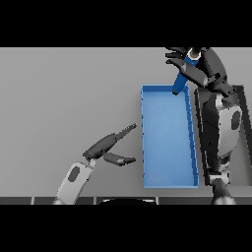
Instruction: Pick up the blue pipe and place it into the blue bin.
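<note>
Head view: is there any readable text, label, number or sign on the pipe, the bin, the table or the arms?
None. The blue pipe held in the right hand, the blue bin, the grey table and the left hand all show plain surfaces with no writing.

White-grey arms, dark hands

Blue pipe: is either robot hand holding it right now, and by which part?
Yes. The right robot hand grips the blue pipe by its upper end.
</note>
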Robot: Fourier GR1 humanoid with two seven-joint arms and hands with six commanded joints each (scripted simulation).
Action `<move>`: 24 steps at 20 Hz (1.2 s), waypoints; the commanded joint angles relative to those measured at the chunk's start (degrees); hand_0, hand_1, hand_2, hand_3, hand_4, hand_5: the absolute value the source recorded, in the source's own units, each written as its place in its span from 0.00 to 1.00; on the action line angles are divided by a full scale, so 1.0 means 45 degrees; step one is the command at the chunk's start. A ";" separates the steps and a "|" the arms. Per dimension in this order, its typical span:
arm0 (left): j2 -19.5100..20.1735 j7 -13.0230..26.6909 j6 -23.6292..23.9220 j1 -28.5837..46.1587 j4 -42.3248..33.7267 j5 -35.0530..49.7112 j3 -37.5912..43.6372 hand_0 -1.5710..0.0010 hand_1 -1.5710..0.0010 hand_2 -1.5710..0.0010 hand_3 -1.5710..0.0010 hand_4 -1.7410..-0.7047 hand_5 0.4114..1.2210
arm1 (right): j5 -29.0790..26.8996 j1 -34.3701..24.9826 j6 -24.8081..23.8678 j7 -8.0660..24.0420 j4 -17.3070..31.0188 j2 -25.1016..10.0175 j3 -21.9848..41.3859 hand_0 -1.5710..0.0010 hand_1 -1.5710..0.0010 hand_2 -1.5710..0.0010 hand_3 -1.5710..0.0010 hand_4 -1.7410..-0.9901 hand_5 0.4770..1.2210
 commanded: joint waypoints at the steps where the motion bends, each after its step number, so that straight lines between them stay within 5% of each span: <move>1: -0.0005 0.0164 -0.0073 -0.0124 0.0084 0.0054 0.0033 1.00 1.00 1.00 1.00 0.84 0.01 | 0.0064 0.0469 -0.0090 0.0079 -0.0148 0.0079 -0.0007 0.00 0.00 0.00 0.00 0.00 1.00; 8: -0.0123 0.0370 -0.0108 0.0147 -0.0271 0.0322 -0.0028 1.00 1.00 1.00 1.00 0.83 0.01 | 0.0768 0.3825 -0.0261 0.0978 -0.1072 0.0374 0.0058 0.00 0.00 0.00 0.00 0.00 1.00; 15: -0.0081 0.0445 -0.0072 0.0378 -0.0490 0.0295 -0.0121 1.00 1.00 1.00 1.00 0.82 0.01 | 0.1259 0.6502 -0.3008 0.1145 -0.1319 -0.0704 0.2393 0.00 0.00 0.00 0.03 0.00 1.00; 16: -0.0086 0.0385 -0.0081 0.0415 -0.0538 0.0261 -0.0188 1.00 1.00 1.00 1.00 0.82 0.01 | 0.0989 0.6588 -0.3523 0.1145 -0.1204 -0.1121 0.3011 0.00 0.00 0.00 0.20 0.00 1.00; 20: -0.0040 0.0611 -0.0073 0.0297 -0.0608 0.0279 -0.0127 1.00 1.00 1.00 1.00 0.83 0.01 | 0.0278 0.6684 -0.5897 0.1140 -0.0445 -0.2858 0.5613 0.00 0.01 0.00 0.46 0.00 1.00; 21: 0.0012 0.0426 -0.0033 0.0496 -0.0735 0.0246 -0.0165 1.00 1.00 1.00 1.00 0.83 0.01 | -0.0319 0.6522 -0.6256 0.1145 -0.0100 -0.3368 0.6370 0.07 0.15 0.15 0.50 0.08 1.00; 24: -0.0099 0.0478 -0.0011 0.0421 -0.0560 0.0167 -0.0220 1.00 1.00 1.00 1.00 0.83 0.02 | -0.1886 0.5757 -0.7180 0.1145 0.0594 -0.4701 0.8306 0.52 0.56 0.56 0.74 0.44 1.00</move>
